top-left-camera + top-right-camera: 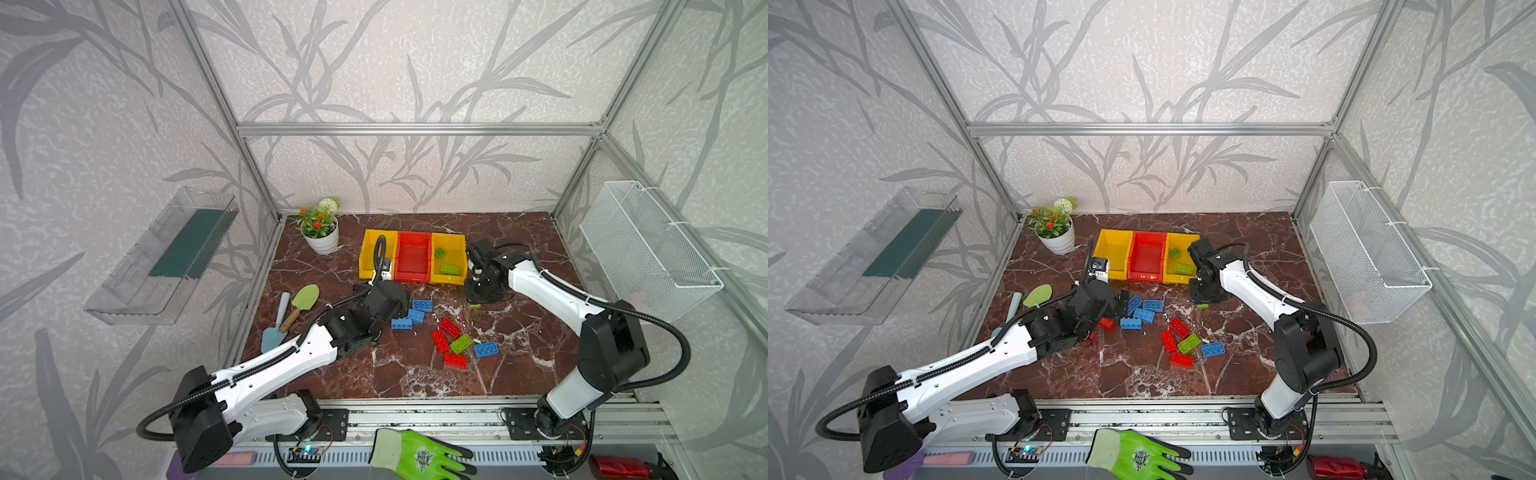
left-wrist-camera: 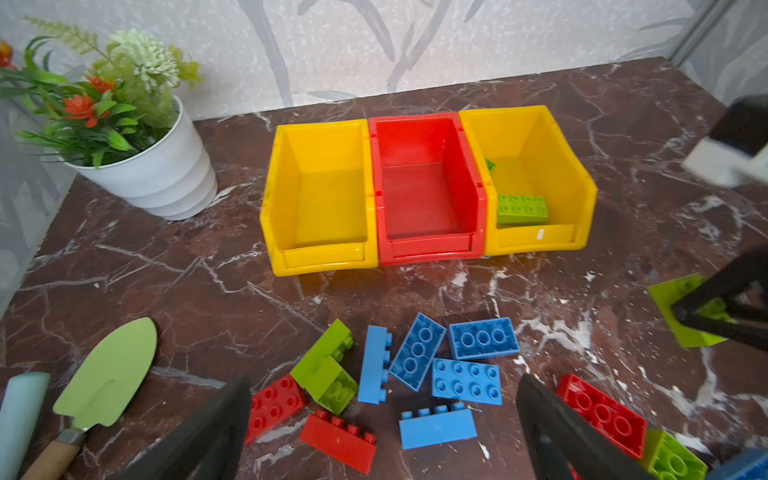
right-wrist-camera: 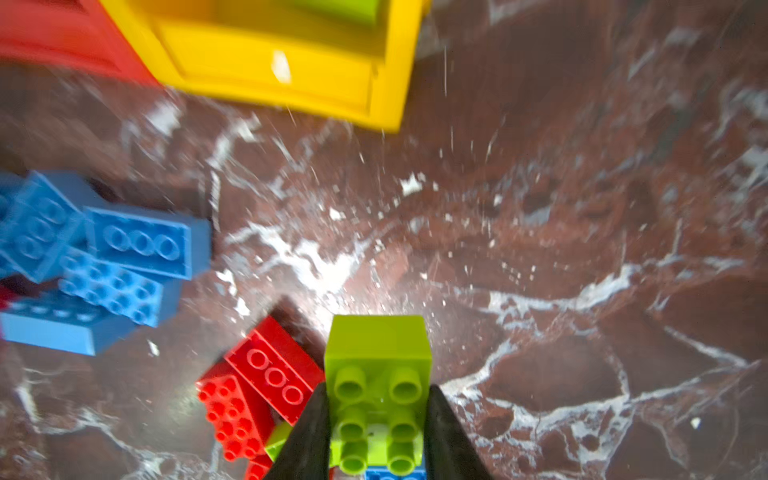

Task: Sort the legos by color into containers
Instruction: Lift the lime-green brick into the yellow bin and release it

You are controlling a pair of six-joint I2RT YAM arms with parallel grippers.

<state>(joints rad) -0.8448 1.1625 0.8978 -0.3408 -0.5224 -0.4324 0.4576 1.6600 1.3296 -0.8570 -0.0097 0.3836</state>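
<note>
Three joined containers stand at the back: a yellow bin (image 1: 365, 253), a red bin (image 1: 413, 239) and a yellow bin (image 1: 459, 249) holding two lime green legos (image 1: 449, 269). My right gripper (image 3: 377, 388) is shut on a lime green lego (image 3: 376, 353), low over the marble in front of the right yellow bin (image 3: 291, 70). Both top views show that lego as a green bit (image 1: 474, 306) under the gripper. My left gripper (image 2: 382, 436) is open above a cluster of blue legos (image 2: 465, 382), red legos (image 2: 274, 403) and a green lego (image 2: 328, 370). More red, green and blue legos (image 1: 457, 345) lie mid-table.
A potted plant (image 1: 322, 232) stands at the back left. Two garden trowels (image 1: 305, 299) lie by the left edge. A white wire basket (image 1: 648, 249) hangs on the right wall, a clear tray (image 1: 166, 257) on the left. A green glove (image 1: 419, 455) lies in front.
</note>
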